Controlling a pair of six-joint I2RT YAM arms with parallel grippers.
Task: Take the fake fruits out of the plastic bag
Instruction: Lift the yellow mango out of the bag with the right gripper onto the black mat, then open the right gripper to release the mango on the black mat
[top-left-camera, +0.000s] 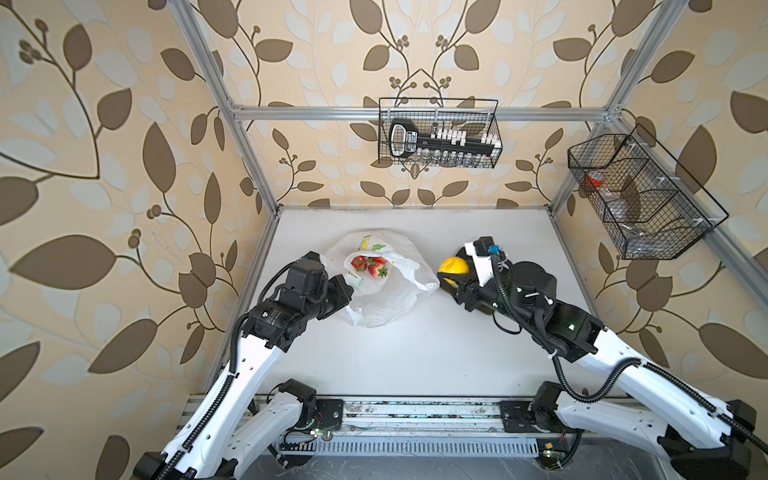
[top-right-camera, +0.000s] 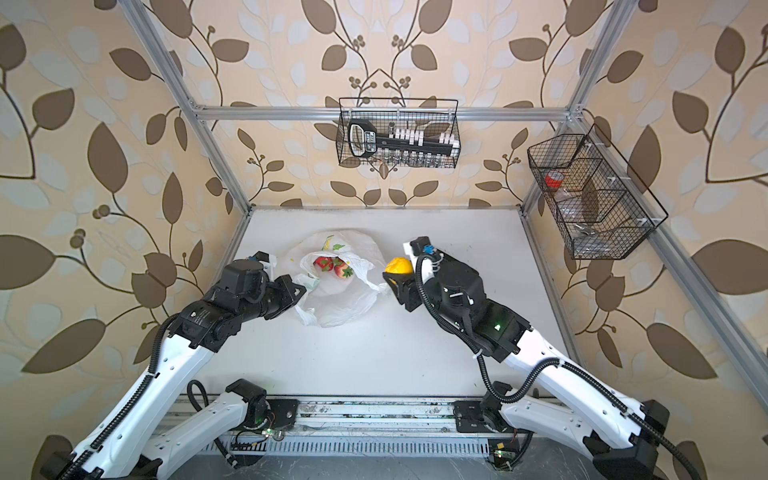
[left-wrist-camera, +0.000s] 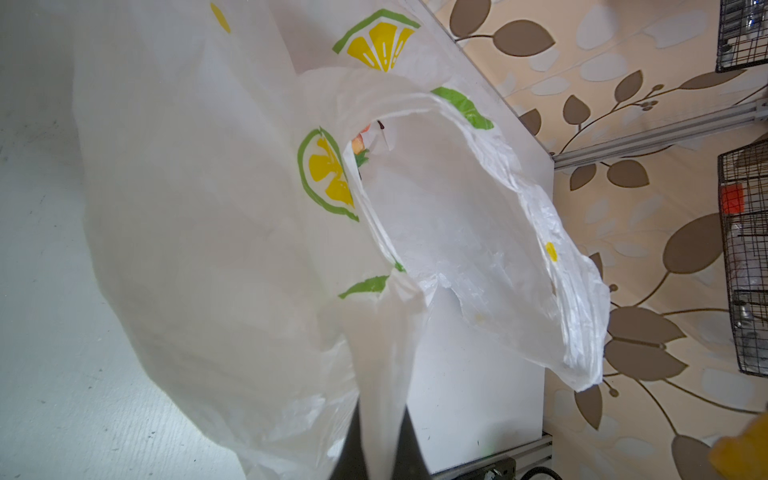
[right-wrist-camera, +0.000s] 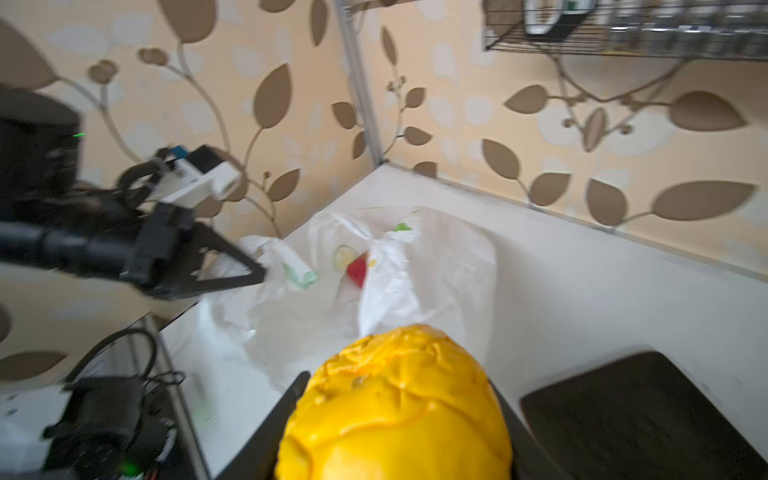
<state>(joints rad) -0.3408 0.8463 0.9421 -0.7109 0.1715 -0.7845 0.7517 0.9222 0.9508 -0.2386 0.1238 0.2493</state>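
While clamped tight on a twisted strip of the plastic bag (left-wrist-camera: 208, 208), jaws pressed together with only film between them, holds that left edge up off the white table (top-left-camera: 415, 353): thus the left gripper (top-left-camera: 349, 288). Fills much of the left wrist view with lemon-printed film, hiding most of what lies inside. Lies left of centre and toward the back of the table, mouth gaping upward. Of the fake fruits (top-right-camera: 332, 267), seen through that mouth in both top views: three red strawberries (top-left-camera: 369, 266) with green leaves, touching each other, down in the bag. Cannot tell of any more under the crumpled folds. At the right gripper (top-left-camera: 452, 277), jaws about half apart and closed around a yellow lemon (top-left-camera: 454, 265), held clear of the table, just beside the bag's right edge. Blocks the lower middle of the right wrist view, blurred. Beside it there, a dark tray (right-wrist-camera: 648, 415) flat on the table, largely covered by the right arm from above. On the back frame, a wire basket (top-left-camera: 496, 137) with a black-handled object; on the right frame, a second wire basket (top-left-camera: 665, 224) with something red inside.
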